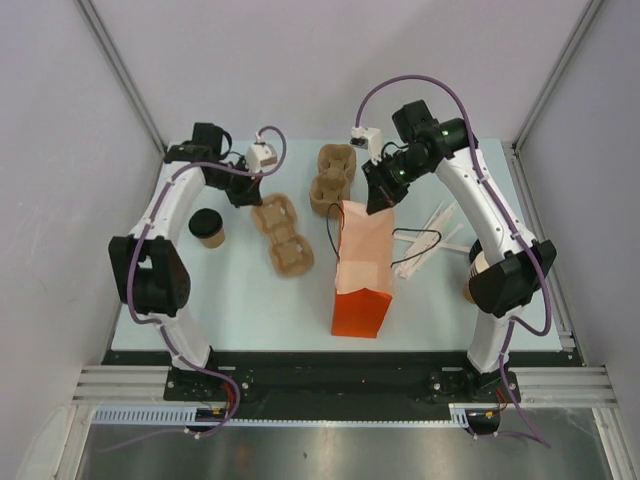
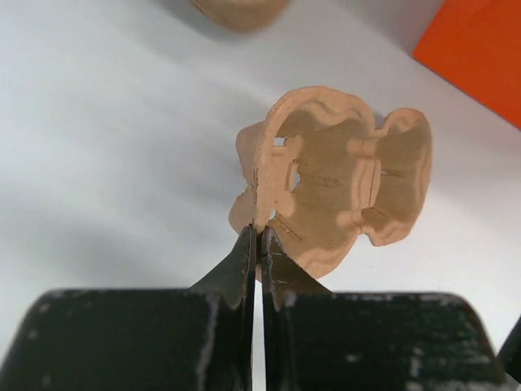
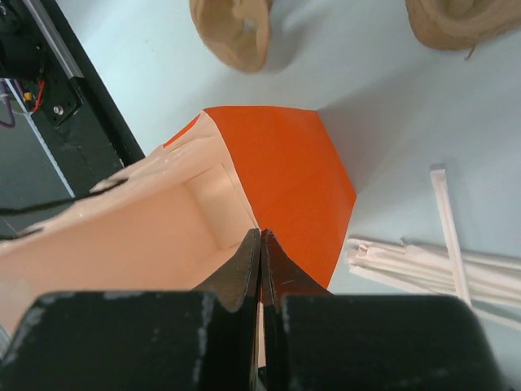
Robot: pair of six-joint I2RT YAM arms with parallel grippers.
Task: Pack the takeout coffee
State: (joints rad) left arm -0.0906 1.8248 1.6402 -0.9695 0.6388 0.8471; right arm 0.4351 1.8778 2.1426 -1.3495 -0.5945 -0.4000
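The takeout coffee point(image 1: 207, 228), a tan cup with a black lid, stands at the table's left, apart from both grippers. My left gripper point(image 1: 252, 200) is shut on the rim of a brown two-cup carrier point(image 1: 282, 236). In the left wrist view the gripper point(image 2: 260, 234) pinches that carrier point(image 2: 342, 179) at its near edge, with the pockets empty. My right gripper point(image 1: 376, 203) is shut on the top rim of the orange paper bag point(image 1: 362, 270). In the right wrist view the gripper point(image 3: 261, 236) holds the bag point(image 3: 293, 163), whose mouth stands open.
A second pulp carrier point(image 1: 333, 178) lies at the back centre, just behind the bag. White wrapped straws point(image 1: 438, 238) are scattered right of the bag and show in the right wrist view point(image 3: 423, 261). A stack of lidless cups point(image 1: 474, 275) is partly hidden behind the right arm.
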